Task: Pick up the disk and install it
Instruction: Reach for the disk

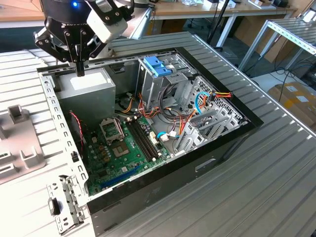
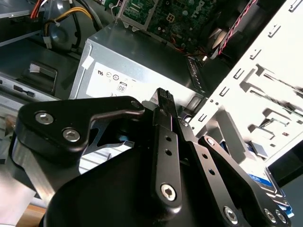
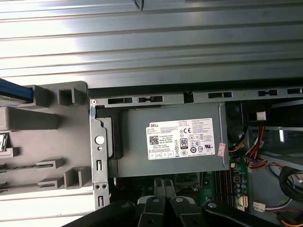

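Black end effector (image 1: 79,69) hovering above the grey power supply (image 1: 91,88)
It is pointing straight down, fingers (image 2: 163,101) pressed together; the disk (image 3: 14,91) is lying on a grey holder (image 3: 57,137) beyond the power supply's side.

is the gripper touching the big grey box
Cannot tell: in the exterior view the gripper overlaps the grey box; neither gap nor contact shows plainly.

Black hand (image 1: 80,69); linked bar fingers (image 2: 165,142), silver screws (image 2: 168,191), ribbed tip; blue light (image 1: 74,4) on wrist.
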Motion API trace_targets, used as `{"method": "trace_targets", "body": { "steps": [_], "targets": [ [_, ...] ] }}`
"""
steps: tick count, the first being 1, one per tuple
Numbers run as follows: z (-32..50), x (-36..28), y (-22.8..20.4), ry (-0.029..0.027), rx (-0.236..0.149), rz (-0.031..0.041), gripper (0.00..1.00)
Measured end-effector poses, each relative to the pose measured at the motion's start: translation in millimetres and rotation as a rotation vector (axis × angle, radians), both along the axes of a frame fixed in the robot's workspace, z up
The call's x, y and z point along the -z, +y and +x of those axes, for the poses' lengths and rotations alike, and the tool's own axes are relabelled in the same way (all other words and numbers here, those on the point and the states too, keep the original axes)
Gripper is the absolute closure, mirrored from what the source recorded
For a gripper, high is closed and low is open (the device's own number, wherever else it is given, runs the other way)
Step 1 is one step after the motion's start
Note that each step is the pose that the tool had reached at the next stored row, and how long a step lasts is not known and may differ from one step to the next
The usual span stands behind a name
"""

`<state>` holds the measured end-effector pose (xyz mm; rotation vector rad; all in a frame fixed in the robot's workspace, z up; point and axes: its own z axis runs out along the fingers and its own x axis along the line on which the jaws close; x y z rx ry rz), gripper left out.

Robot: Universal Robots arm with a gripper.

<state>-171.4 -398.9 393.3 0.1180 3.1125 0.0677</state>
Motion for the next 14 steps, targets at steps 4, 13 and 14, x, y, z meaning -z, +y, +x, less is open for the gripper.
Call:
{"method": "trace_targets", "body": {
  "steps": [4, 13, 14],
  "targets": [
    [-2.6, 0.0, 0.0, 0.0000, 0.000, 0.0000, 0.89],
    [-8.0, 0.0, 0.0, 0.0000, 0.000, 0.0000, 0.89],
    [-9.2, 0.0, 0.0, 0.0000, 0.000, -0.0001, 0.89]
  ]
}}
